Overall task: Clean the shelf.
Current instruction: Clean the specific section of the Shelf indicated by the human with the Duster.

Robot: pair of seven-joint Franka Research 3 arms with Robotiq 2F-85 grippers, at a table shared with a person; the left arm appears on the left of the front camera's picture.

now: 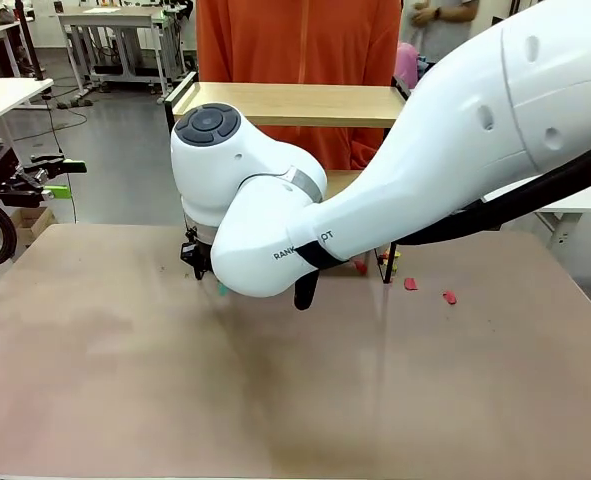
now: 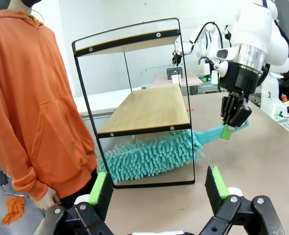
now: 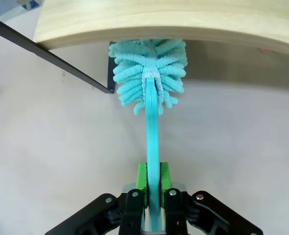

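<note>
The shelf [image 2: 149, 105] has two light wooden boards in a thin black frame and stands on the table in front of a person in an orange hoodie [image 2: 32, 98]. A teal fluffy duster [image 2: 151, 154] lies under the lower board [image 3: 159, 19], its head [image 3: 149, 73] on the tabletop. My right gripper [image 3: 153, 183] is shut on the duster's handle [image 2: 210, 134], in front of the shelf's long side, near its left end [image 2: 228, 129]. In the front view the right arm [image 1: 375, 190] covers most of the shelf [image 1: 295, 103]. My left gripper [image 2: 159, 188] is open and holds nothing, well back from the shelf.
Small red scraps [image 1: 410, 284] lie on the brown tabletop [image 1: 275, 400] right of the shelf leg. The left gripper [image 1: 57, 176] sits off the table's left edge. The person's hand [image 2: 46, 198] hangs beside the shelf. Other tables stand behind.
</note>
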